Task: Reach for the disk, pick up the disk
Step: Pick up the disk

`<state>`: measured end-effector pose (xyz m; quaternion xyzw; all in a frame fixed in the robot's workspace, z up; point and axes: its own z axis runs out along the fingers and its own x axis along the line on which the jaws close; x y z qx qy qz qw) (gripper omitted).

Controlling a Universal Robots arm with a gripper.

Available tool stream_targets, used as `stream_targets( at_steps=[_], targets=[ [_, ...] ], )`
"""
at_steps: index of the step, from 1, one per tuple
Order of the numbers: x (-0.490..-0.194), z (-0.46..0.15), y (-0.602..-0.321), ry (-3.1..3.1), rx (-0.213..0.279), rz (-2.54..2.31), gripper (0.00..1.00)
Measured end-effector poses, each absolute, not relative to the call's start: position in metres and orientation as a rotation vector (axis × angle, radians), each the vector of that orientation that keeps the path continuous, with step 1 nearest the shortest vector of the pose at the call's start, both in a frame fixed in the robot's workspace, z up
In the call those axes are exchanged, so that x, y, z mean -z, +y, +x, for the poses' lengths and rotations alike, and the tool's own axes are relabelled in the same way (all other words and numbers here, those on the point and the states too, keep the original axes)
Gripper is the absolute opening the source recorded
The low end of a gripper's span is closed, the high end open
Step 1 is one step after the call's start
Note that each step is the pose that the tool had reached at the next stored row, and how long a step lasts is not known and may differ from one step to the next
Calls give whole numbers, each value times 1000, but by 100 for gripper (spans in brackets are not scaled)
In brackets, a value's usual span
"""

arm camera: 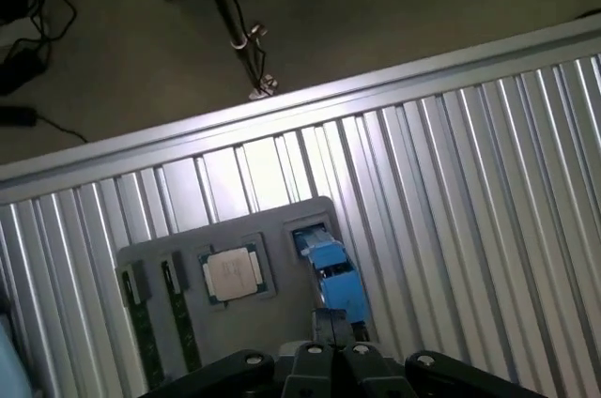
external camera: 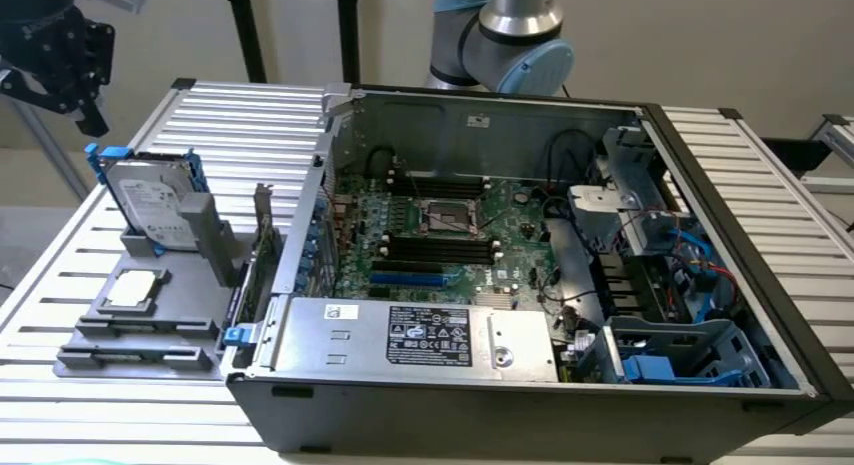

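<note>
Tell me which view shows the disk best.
The exterior view. There the disk stands upright in a grey holder beside the computer case, its labelled face and blue rails plain. The wrist view looks down on the disk end-on, so mostly blue plastic shows.

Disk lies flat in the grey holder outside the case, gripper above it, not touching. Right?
Not quite. The exterior view shows the disk standing on edge in the grey holder, not flat. It is outside the case, and the gripper is above it, not touching.
</note>
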<state>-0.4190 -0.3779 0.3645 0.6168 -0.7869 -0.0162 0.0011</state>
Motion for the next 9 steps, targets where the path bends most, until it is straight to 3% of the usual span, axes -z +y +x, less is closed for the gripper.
stream_targets(
  at_steps=[9],
  targets=[
    [-364, -419, -368, -2426, 57, 1995, 11]
  ],
)
